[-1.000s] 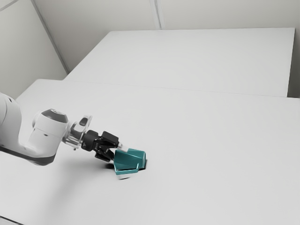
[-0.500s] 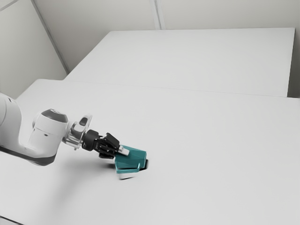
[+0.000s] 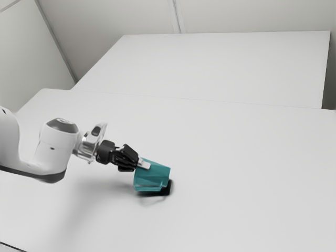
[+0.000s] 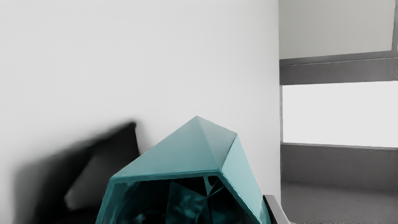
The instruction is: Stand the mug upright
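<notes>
The black two-finger gripper (image 3: pixel 140 164) looks closed on the near wall of the teal faceted mug (image 3: pixel 152 177), just in from its rim (image 4: pixel 168 176): in the wrist view one pale fingertip (image 4: pixel 275 207) lies against the outside of that wall, and the other, I judge, is inside the mouth, hidden by the mug itself. The fingers would thus stand only a wall's thickness apart, clamped rather than spread. The mug is tipped well over on its side, mouth toward the gripper and base toward the exterior view's right, and the dark shadow (image 3: pixel 164 190) set off beneath it suggests that it hangs a little clear of the white table (image 3: pixel 236 157). Such a hold makes sense for righting it: pinched by the lip, the mug leaves its base free to swing under and meet the table. Farther out, the white arm (image 3: pixel 52 149) reaches in low from the exterior view's left, so the hand comes at the mouth at a slant; bringing the rim uppermost probably calls for tipping the hand to point more steeply down. The smooth, slanting wall could pivot in the pinch, or a base edge could catch the table during that turn.
</notes>
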